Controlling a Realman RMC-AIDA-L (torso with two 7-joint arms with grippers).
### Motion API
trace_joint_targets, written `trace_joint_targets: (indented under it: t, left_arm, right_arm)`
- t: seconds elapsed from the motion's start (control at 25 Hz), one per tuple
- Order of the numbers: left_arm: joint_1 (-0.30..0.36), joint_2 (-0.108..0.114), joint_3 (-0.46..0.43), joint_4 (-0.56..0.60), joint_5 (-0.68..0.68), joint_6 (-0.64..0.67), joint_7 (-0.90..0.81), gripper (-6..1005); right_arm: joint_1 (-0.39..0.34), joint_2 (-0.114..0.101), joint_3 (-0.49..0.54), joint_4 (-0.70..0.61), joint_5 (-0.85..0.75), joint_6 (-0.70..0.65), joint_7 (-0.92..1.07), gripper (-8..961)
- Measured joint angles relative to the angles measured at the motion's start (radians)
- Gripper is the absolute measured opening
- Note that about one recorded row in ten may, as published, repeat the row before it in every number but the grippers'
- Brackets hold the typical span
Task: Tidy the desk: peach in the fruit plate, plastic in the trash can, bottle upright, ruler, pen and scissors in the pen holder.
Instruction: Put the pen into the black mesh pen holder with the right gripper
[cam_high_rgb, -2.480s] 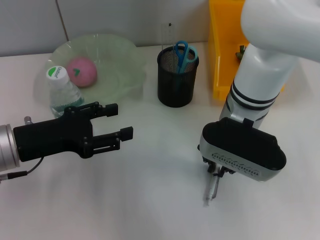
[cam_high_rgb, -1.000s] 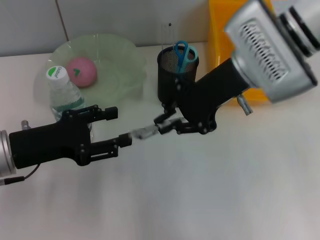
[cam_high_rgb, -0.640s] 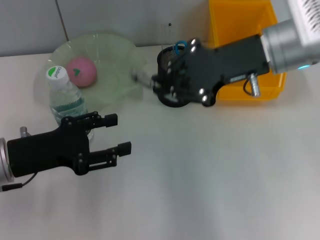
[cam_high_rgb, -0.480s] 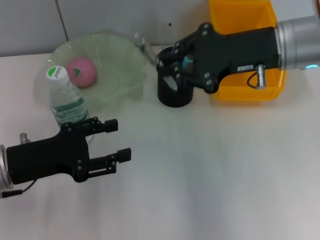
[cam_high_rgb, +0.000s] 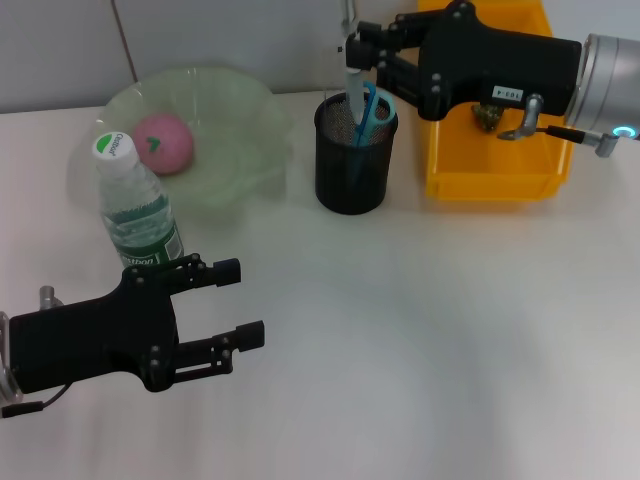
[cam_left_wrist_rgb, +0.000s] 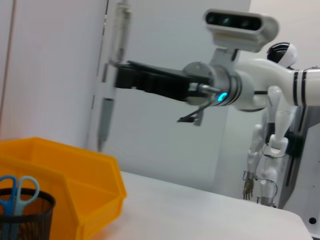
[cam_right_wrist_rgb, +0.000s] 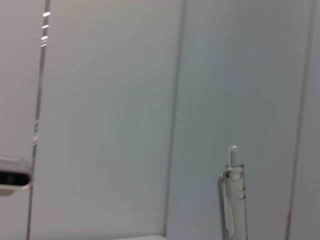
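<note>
Black right hand (cam_high_rgb: 352, 55) now above the holder (cam_high_rgb: 354, 155), raised and shifted toward the bin since half a second ago, when positioned lower and beside the plate's rim. Pen (cam_high_rgb: 354, 88) turned from a slant to near upright, tip down above the holder's mouth. Left hand (cam_high_rgb: 235, 305) nearly unchanged, slightly closer to the desk's near edge than 2.5 s ago.

Right hand clenched on the pen's upper part; confirmed in the left wrist view, where the pen (cam_left_wrist_rgb: 111, 75) hangs vertical from the right hand (cam_left_wrist_rgb: 117, 80) over the bin (cam_left_wrist_rgb: 75, 175). Pen top (cam_right_wrist_rgb: 234, 200) seen upright against the wall in the right wrist view.

Left hand hovering low over the near left of the desk, fingers spread wide apart, grasping nothing.

Containers:
- Holder, black mesh: blue scissors (cam_high_rgb: 368, 108) standing handles up. Scissors (cam_left_wrist_rgb: 14, 187) and holder (cam_left_wrist_rgb: 25, 217) also visible in the left wrist view.
- Plate (cam_high_rgb: 240, 130), pale green: peach (cam_high_rgb: 162, 143) resting inside, left of centre.
- Bin (cam_high_rgb: 490, 170), yellow, right of the holder: small dark item (cam_high_rgb: 487, 118) inside, identity not discernible.

Bottle (cam_high_rgb: 137, 205) upright, white cap on, just in front of the plate.
</note>
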Motion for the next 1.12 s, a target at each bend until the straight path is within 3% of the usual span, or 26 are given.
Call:
trace_joint_targets:
  t: [0.48, 1.12]
  left_arm:
    - [0.002, -0.001, 0.001, -0.076, 0.001, 0.008, 0.128, 742]
    - [-0.005, 0.002, -0.06, -0.087, -0.001, 0.041, 0.142, 741]
  right_arm:
    - [0.046, 0.003, -0.006, 0.185, 0.115, 0.253, -0.024, 133]
    - [0.075, 0.003, -0.011, 0.296, 0.15, 0.321, -0.079, 133]
